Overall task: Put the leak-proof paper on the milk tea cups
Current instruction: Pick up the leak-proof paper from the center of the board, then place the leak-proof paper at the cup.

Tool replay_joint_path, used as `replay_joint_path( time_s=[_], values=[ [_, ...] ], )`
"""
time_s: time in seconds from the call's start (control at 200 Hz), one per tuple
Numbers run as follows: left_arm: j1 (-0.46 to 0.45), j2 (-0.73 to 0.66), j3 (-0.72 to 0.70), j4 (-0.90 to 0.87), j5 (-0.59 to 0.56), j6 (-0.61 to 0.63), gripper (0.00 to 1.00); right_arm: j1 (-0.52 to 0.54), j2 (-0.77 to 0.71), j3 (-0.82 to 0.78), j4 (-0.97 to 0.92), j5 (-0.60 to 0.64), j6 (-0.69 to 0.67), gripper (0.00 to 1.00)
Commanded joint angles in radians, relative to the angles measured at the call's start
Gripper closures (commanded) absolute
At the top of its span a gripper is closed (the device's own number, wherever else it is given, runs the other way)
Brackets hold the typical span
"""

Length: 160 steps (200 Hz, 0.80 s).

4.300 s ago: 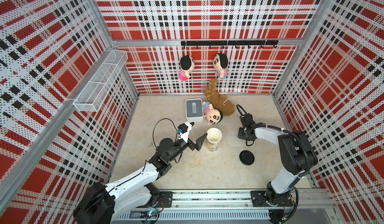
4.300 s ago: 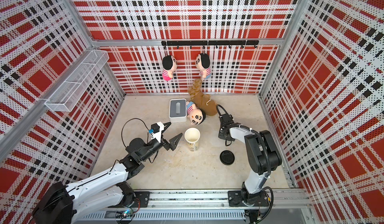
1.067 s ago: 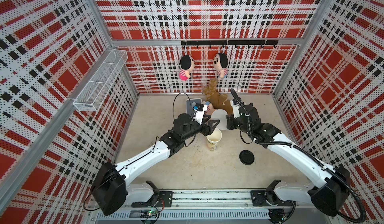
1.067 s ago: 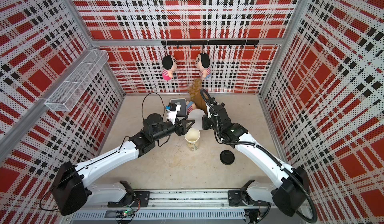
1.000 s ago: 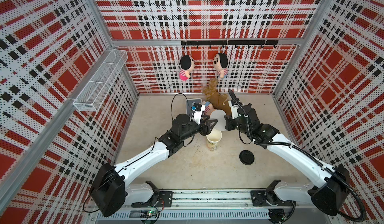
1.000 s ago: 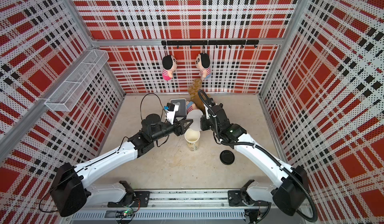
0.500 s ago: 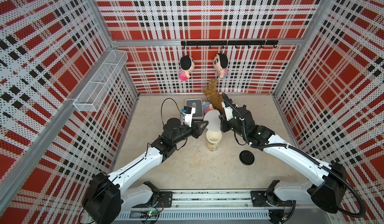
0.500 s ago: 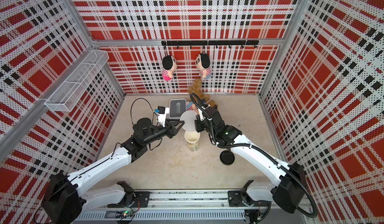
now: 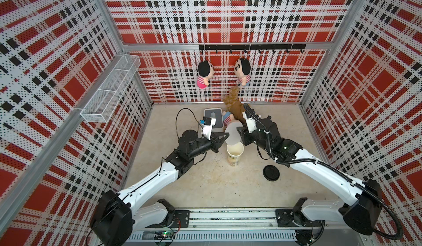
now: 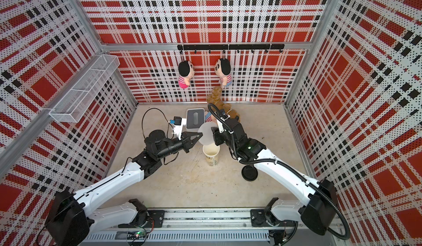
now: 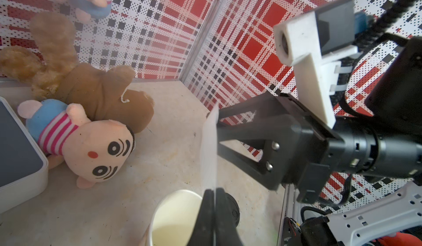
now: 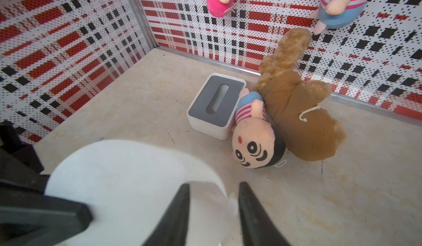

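The leak-proof paper (image 9: 233, 133) is held up over the far side of the cup (image 9: 235, 153). It stands steeply on edge, and in both top views its lower edge is seen just over the cup's far rim. Whether it touches that rim cannot be told.

A handover has just been made. A second ago the sheet was clamped by the right gripper (image 12: 213, 187) while the left jaws stood apart. Now the left gripper (image 11: 214, 193) is closed tight on the sheet's edge on the left-arm side of the cup. The right jaws have been parted, and the opposite edge lies loose between them. The sheet has also been brought nearer the cup than it was.

The task is judged not yet done: the cup's mouth is uncovered, and the sheet, now carried by one arm alone, has yet to be laid flat. It looks wider than the mouth, so some overhang is to be expected.

Beyond the cup, room is tight: a doll (image 12: 253, 146), a brown plush (image 12: 303, 119) and a white box (image 12: 217, 105) are crowded there. On the cup's right-arm side, nearer the base, a black lid (image 9: 271, 173) lies well apart. Bare floor (image 9: 205, 183) is left in front of the cup and on its left-arm side. The right jaws would best be drawn clear first, lest the loose edge be dragged.
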<state>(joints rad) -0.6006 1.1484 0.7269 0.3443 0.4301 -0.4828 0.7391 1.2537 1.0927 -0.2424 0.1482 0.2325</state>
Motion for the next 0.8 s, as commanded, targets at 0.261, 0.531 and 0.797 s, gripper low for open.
replay_joint_path(
  time_s=[0.261,0.531,0.797],
  values=[
    [-0.049,-0.018,0.003,0.027,0.095,-0.014,1.0,-0.195,-0.136,-0.125,0.125,-0.535,0.152,0.1],
    [-0.062,0.058,0.019,0.046,0.183,-0.043,1.0,-0.282,-0.144,-0.205,0.199,-0.686,0.162,0.04],
    [0.021,0.105,-0.028,0.051,0.204,-0.101,1.0,-0.313,-0.097,-0.234,0.186,-0.716,0.167,0.17]
  ],
)
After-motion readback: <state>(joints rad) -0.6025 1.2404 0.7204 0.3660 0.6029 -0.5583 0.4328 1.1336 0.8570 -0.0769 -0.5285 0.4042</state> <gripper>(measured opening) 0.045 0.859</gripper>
